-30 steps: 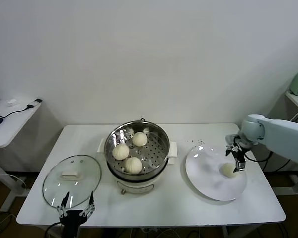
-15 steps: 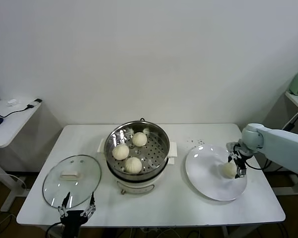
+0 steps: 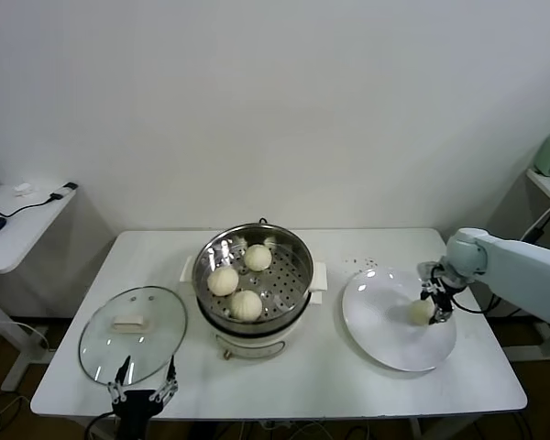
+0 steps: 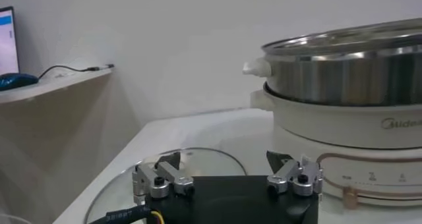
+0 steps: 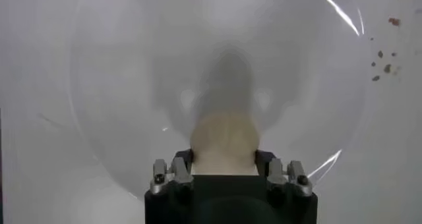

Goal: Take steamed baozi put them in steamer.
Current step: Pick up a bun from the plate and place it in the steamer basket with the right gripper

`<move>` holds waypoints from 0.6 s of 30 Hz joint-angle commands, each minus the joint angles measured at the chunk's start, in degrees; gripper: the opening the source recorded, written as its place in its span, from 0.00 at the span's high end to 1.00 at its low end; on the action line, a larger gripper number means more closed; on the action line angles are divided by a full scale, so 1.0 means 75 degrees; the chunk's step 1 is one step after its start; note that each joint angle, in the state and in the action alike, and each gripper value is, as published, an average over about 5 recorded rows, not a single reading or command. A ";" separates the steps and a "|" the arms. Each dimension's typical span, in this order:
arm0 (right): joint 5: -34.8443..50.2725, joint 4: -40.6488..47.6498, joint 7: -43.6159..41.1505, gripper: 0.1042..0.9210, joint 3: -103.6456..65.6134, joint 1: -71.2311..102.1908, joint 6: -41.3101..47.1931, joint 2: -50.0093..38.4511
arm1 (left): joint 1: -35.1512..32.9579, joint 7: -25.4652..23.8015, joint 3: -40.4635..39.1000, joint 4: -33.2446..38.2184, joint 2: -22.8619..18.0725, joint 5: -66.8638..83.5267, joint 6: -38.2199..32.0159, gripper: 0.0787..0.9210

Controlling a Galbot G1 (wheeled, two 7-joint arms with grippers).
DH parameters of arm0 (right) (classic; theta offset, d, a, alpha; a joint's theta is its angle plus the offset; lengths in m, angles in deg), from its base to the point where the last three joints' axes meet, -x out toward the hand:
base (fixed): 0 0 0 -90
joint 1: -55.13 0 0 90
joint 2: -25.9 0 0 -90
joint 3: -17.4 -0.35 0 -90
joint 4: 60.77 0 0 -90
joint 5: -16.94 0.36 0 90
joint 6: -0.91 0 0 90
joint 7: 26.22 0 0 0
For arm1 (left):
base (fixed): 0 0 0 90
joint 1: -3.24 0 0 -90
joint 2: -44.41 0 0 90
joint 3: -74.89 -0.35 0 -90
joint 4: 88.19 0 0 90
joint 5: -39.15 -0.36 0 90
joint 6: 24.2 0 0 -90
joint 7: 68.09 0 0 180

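At the table's seven o'clock edge the left gripper [image 3: 144, 396] sat parked beside the glass lid [image 3: 133, 333], its jaws spread wide and holding nothing. The steamer [image 3: 253, 280] stood at table centre with three steamed baozi on its perforated tray, at about twelve [image 3: 258, 258], nine [image 3: 224, 280] and six o'clock [image 3: 247, 305], leaving the three o'clock side bare. On the white plate [image 3: 385, 335] at the table's three o'clock, the right gripper [image 3: 436, 306] straddled the last baozi [image 3: 422, 312], fingers against both its flanks, though a firm hold was not certain. A good grasp probably needed a gentle squeeze on the soft dough, then a straight lift clear of the plate.
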 commanded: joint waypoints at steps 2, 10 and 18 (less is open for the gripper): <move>0.1578 -0.0977 -0.0078 0.36 0.1555 -0.2421 0.0051 -0.0003 | -0.0010 -0.0003 -0.0014 0.0036 0.0006 -0.0010 0.0002 0.12; 0.4682 -0.2457 -0.0009 0.36 0.3628 -0.6178 0.0411 0.1383 | 0.0006 -0.0020 -0.0021 0.0135 0.0071 0.0006 0.0018 0.12; 0.6593 -0.3262 0.0535 0.36 0.3156 -0.6864 0.1121 0.3106 | 0.0035 -0.0017 -0.0068 0.0253 0.0103 0.0042 0.0028 0.12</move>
